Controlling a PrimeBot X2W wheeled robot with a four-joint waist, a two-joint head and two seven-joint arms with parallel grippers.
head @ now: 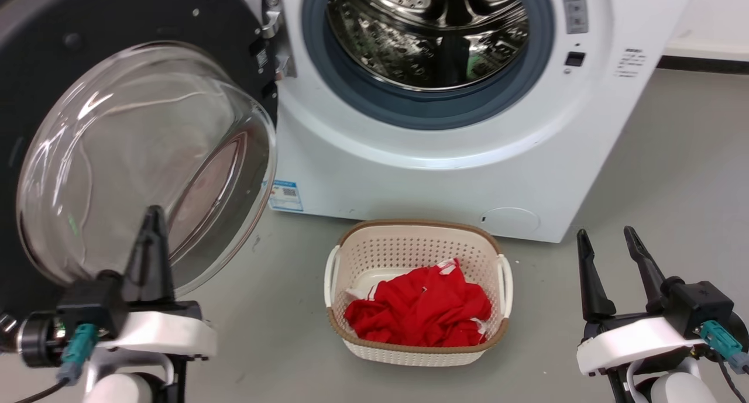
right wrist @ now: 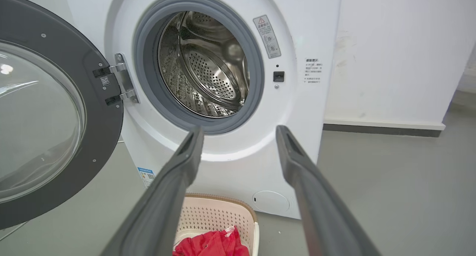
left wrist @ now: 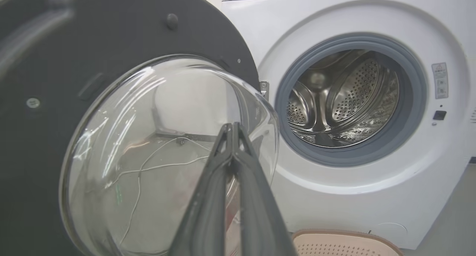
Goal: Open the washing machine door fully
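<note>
The washing machine door point(head: 117, 17) stands swung wide to the left of the washing machine point(head: 445, 181). It hangs on its hinge point(head: 272, 34) beside the opening, its clear glass bowl point(head: 146, 157) bulging toward the robot. The perforated steel drum point(head: 427, 34) shows inside the blue-grey gasket point(head: 421, 107). On the grey floor point(head: 643, 175) just in front of the machine sits a cream basket point(head: 418, 242) holding crumpled red cloth point(head: 418, 312). The left fingers point(head: 151, 257) are pressed together on nothing, in front of the glass bowl; whether they touch it cannot be told. The right fingers point(head: 588, 280) stand parted and empty, right of the basket.
</note>
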